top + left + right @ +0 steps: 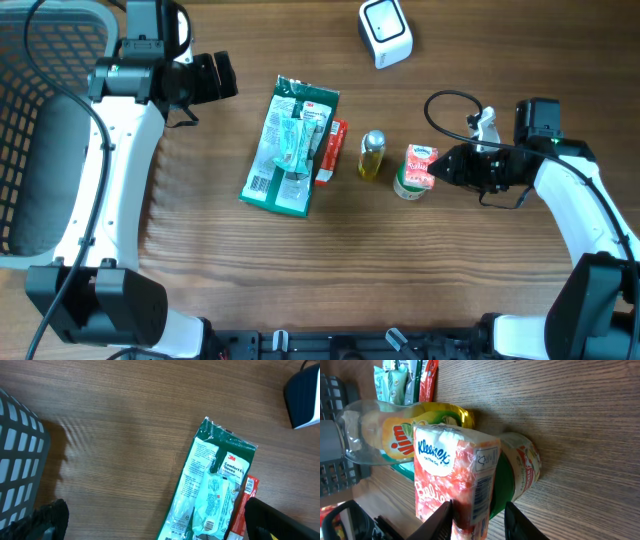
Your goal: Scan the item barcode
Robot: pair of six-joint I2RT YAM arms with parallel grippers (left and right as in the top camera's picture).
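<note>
A red and white Kleenex tissue pack hangs above the table, over a green-lidded jar. My right gripper is shut on the pack. One finger presses its red face and the other stands close by the side that bears a barcode. The white scanner sits at the table's far edge. My left gripper hovers open and empty at the upper left, above bare wood beside a green 3M packet.
A small yellow bottle stands between the jar and a thin red packet. A black mesh basket fills the left edge. A black cable loops near the right arm.
</note>
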